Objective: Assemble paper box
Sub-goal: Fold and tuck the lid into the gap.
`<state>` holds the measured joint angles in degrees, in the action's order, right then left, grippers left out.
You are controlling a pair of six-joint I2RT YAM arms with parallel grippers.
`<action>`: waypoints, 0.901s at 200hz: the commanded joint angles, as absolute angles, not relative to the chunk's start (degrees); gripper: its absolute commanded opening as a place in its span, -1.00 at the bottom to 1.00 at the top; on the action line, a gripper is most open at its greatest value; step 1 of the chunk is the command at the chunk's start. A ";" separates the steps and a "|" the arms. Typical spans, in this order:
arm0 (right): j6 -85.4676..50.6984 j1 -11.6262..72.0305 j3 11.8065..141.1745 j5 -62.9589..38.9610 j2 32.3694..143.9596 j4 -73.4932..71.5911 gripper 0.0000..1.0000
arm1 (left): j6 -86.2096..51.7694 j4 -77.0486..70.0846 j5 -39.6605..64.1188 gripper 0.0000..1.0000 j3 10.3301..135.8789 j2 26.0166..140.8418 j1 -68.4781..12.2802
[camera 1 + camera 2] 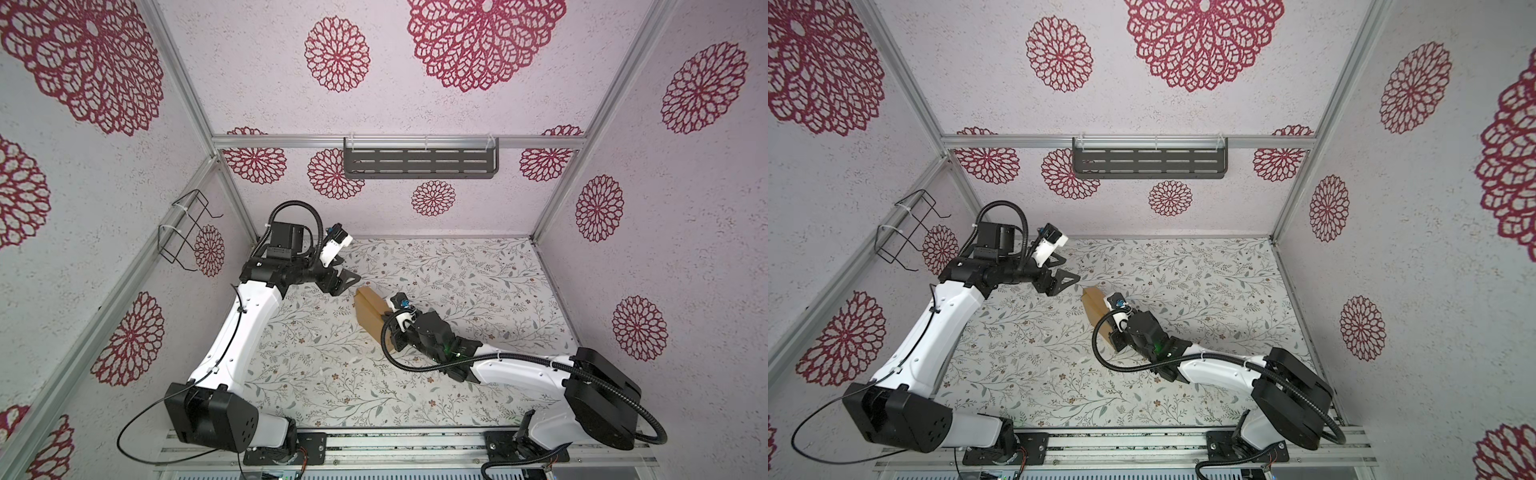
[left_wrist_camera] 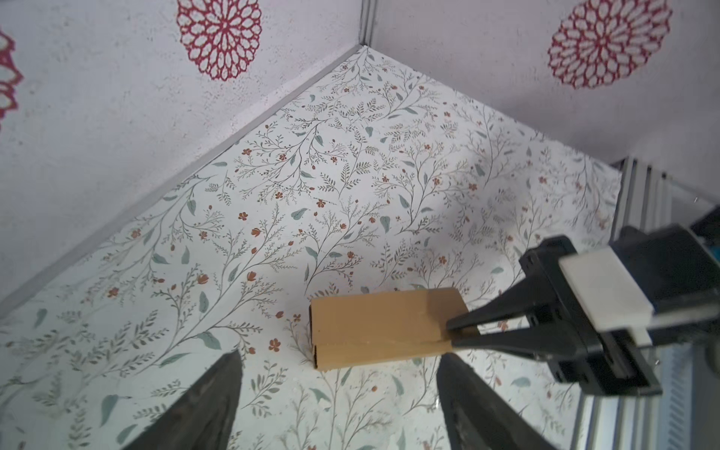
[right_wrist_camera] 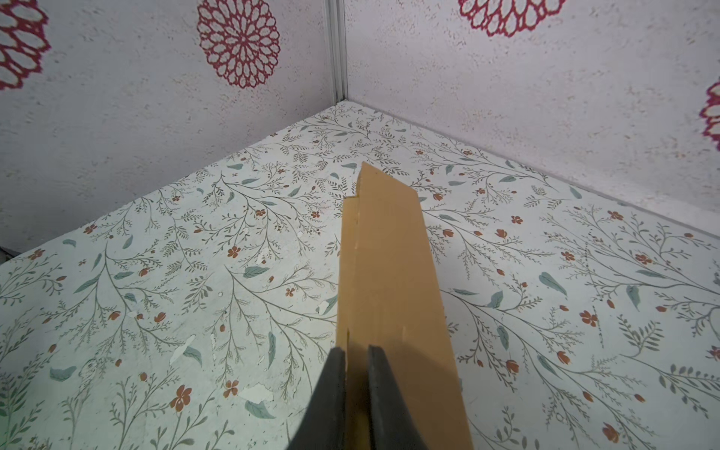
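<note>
Cardboard: the paper box is plain tan and folded into a long, narrow piece, with a second layer lapped along one long side. Small slits show near its gripped end in the right wrist view.
Place: the box is near the middle of the floral-printed surface, between the two arms, and shows in both top views. One short end points toward the left hand and the other end is hidden under the right wrist.
Right hand: the right hand has its jaws drawn almost together and pinches the box at one short end, right on the lapped edge. In its own wrist view a thin cardboard layer stands between the two dark fingers.
Left hand: the left hand has its jaws spread wide with nothing between them. It hangs just beyond the box's free end and is clear of the cardboard. From its wrist camera the box shows between its two fingertips.
Contact: I cannot tell whether the free end rests on the surface or is slightly raised.
Back wall: a dark slotted shelf is mounted there, well apart from the box.
Left wall: a black wire rack is fixed there.
</note>
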<state>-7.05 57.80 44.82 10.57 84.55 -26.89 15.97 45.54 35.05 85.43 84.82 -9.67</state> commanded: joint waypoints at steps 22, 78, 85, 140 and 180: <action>-6.06 57.92 41.75 11.29 88.59 -11.31 -0.70 | -3.99 41.66 35.13 0.60 86.37 95.28 -8.12; -6.24 57.92 40.56 11.60 87.98 -11.73 -0.70 | -8.79 37.41 39.78 0.33 80.33 96.47 -7.65; -6.24 57.86 40.52 11.68 87.93 -11.77 -0.70 | -8.65 36.91 40.54 0.32 79.65 96.06 -7.75; -5.84 57.70 40.56 11.73 87.84 -11.72 -0.70 | -9.43 36.99 37.25 0.15 76.78 96.10 -7.84; -5.77 57.57 40.40 11.54 87.86 -11.79 -0.70 | -11.65 34.73 36.51 -0.09 73.87 95.68 -7.57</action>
<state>-6.46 57.80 44.53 10.90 84.73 -27.59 -10.50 36.38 38.09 75.33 96.68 -7.81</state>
